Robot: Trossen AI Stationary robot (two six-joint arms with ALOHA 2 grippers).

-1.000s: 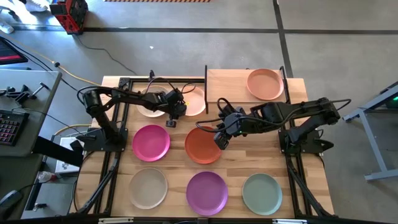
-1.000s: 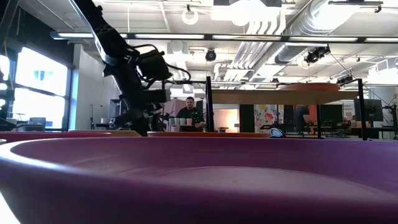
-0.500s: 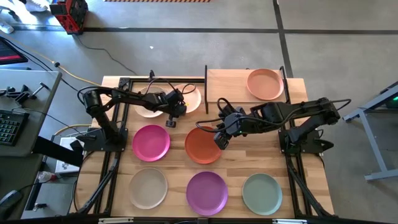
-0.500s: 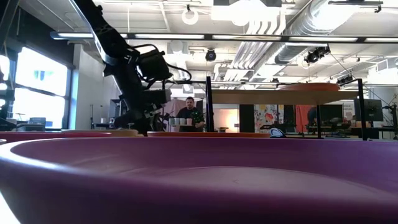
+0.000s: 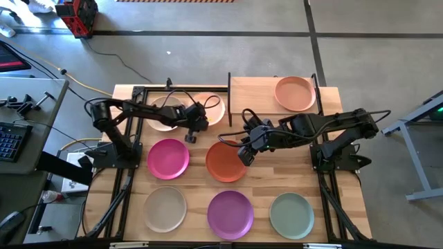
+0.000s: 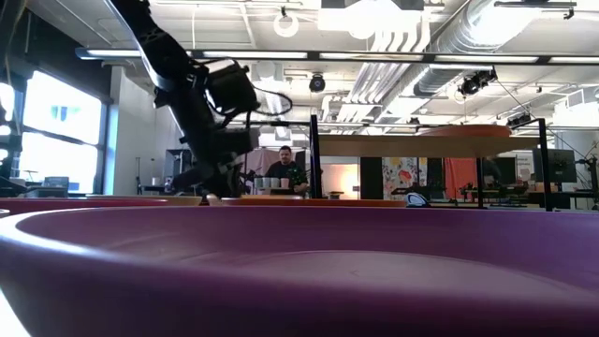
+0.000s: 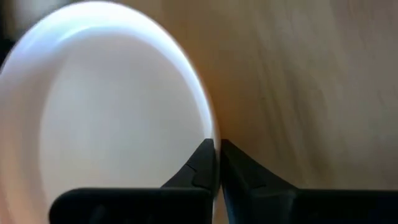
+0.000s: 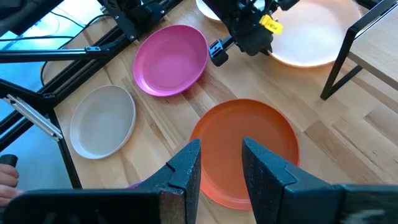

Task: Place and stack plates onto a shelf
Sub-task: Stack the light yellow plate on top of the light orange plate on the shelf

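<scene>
Slatted wood tabletop (image 5: 197,176) under open ceiling ducts (image 6: 412,37); left hand (image 7: 215,163) clenched on peach plate (image 7: 93,106).

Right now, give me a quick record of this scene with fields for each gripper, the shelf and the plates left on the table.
left gripper: shut on the rim of the peach plate
right gripper: open, above the orange plate
shelf: holds one salmon plate
plates on the table: seven
</scene>
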